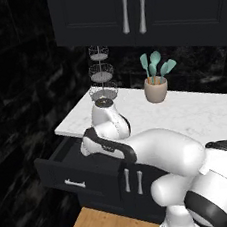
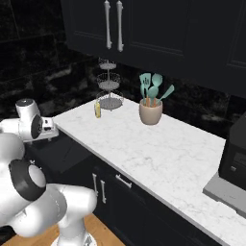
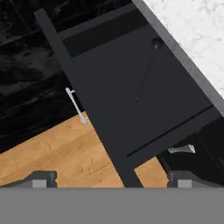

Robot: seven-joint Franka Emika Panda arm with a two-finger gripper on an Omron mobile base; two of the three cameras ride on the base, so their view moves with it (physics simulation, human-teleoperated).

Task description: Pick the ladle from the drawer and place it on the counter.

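The black drawer (image 3: 131, 96) stands pulled out, its silver bar handle (image 3: 76, 106) on the front toward the wooden floor. Inside lies the slim black ladle (image 3: 145, 72), hard to make out against the dark bottom, with its small round bowl toward the counter and its thin handle running toward the drawer's front. My gripper (image 3: 112, 180) hangs above the drawer, open, with nothing between its fingertips (image 3: 42, 179). The white marble counter (image 3: 192, 30) borders the drawer at the upper right. In the left base view the arm reaches over the open drawer (image 1: 61, 164) beside the counter (image 1: 186, 111).
A beige crock of teal-headed utensils (image 2: 150, 112), a tiered wire stand (image 2: 108, 86) and a small yellow bottle (image 2: 97, 109) sit at the counter's back. A dark appliance (image 2: 235, 153) stands at the right. Black cabinet doors (image 1: 133, 181) adjoin the drawer.
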